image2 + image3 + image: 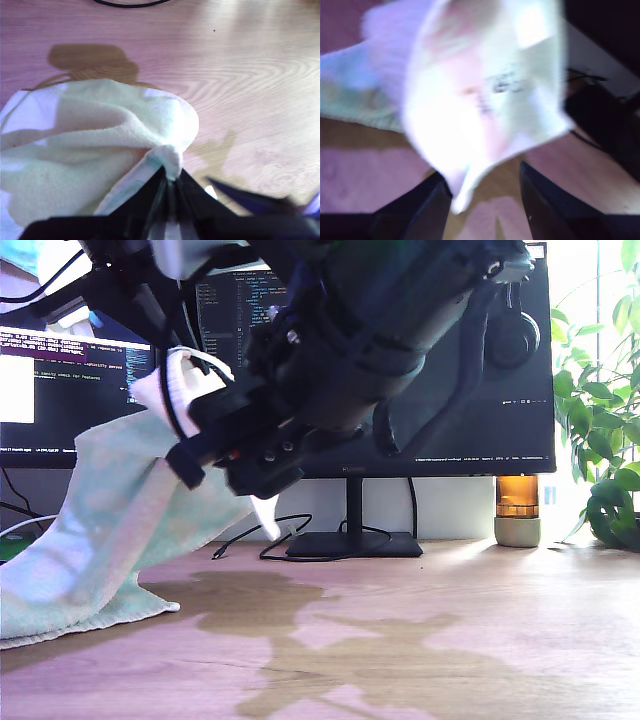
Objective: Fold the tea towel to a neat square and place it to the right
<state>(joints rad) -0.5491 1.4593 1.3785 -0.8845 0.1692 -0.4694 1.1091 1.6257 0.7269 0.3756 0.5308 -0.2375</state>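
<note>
Tea towel: the tea towel [110, 530] hangs lifted in the left half of the exterior view, its lower end lying on the wooden bench [480, 630] at the lower left, its upper end raised among the arms in front of the monitors.
First pincer: my first pincer [170, 187] is clamped on a bunched corner of the towel [100, 145]; the cloth fans out from the tips above the bench [250, 75].
Second pincer: my second pincer [482, 187] has its jaws apart, a towel edge [485, 100] with a small dark printed mark hanging between them; the view is blurred and I cannot tell whether either finger touches the cloth.
Containers: an amber jar [517, 510] stands at the right of the exterior view, beside a leafy plant [600, 440]; its contents are not readable.
Background: a monitor [450, 390] on a dark stand, cables lying at its base.
</note>
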